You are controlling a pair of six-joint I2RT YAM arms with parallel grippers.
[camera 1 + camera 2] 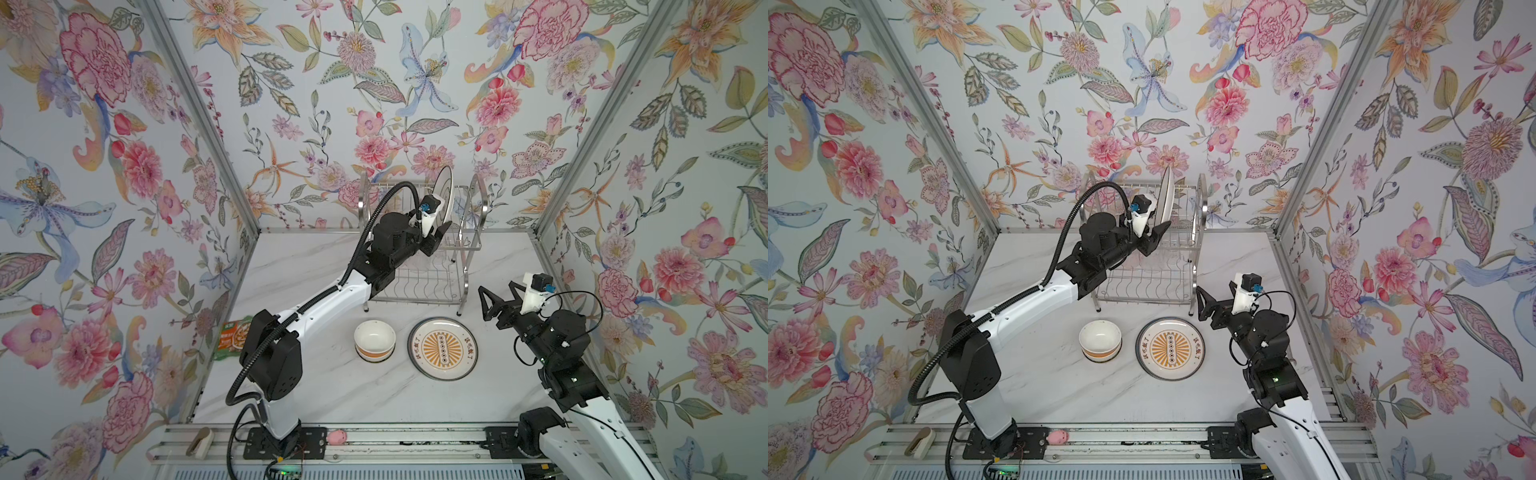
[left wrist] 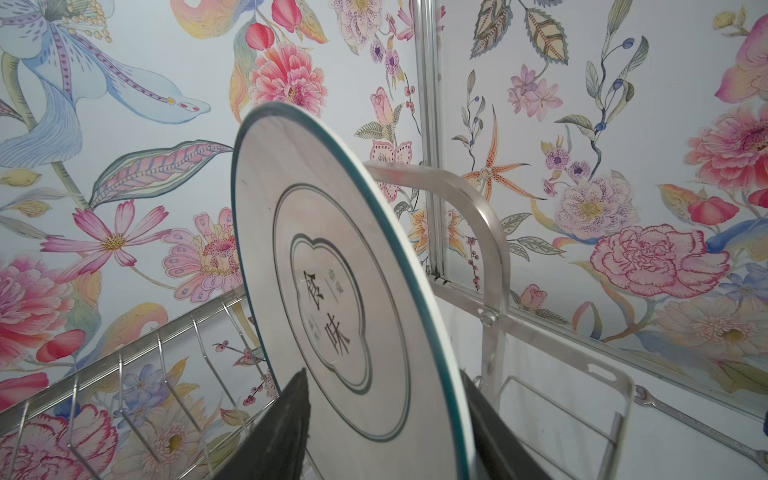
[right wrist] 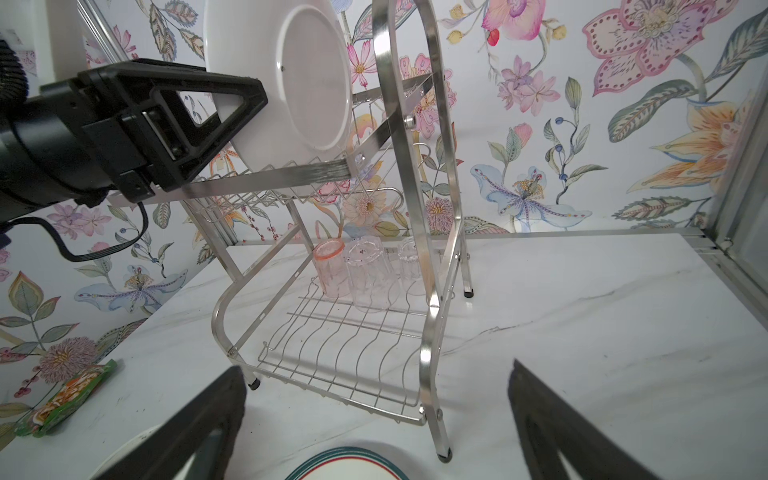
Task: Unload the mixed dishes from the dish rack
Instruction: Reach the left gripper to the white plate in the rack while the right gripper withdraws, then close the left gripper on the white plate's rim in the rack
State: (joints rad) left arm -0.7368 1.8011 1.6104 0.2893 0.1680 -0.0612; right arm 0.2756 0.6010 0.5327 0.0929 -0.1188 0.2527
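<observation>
Left hand [image 1: 436, 239] straddling upright dark-rimmed plate [image 1: 441, 187] on upper tier of dish rack [image 1: 469, 249], 12 o'clock on bench [image 1: 332, 395]; pinched or merely flanked, not discernible. Right hand [image 1: 496, 291] spread wide, empty, at 4 o'clock of rack.

Looked like a robotics lab booth dressed up as a home kitchen. Closed in at 9, 12 and 3 o'clock by floral wallpaper panels [image 1: 374, 83] set between bare aluminium posts [image 1: 195, 104]. Floored kitchen-fashion with a marble-look tabletop [image 1: 332, 399], with a chrome dish rack [image 1: 419, 286] at 12 o'clock and a bowl [image 1: 374, 340] and printed plate [image 1: 443, 348] near the middle. Given away as a test rig by two robot arms [image 1: 324, 299] bolted to a slotted metal rail [image 1: 415, 446] at 6 o'clock.
</observation>
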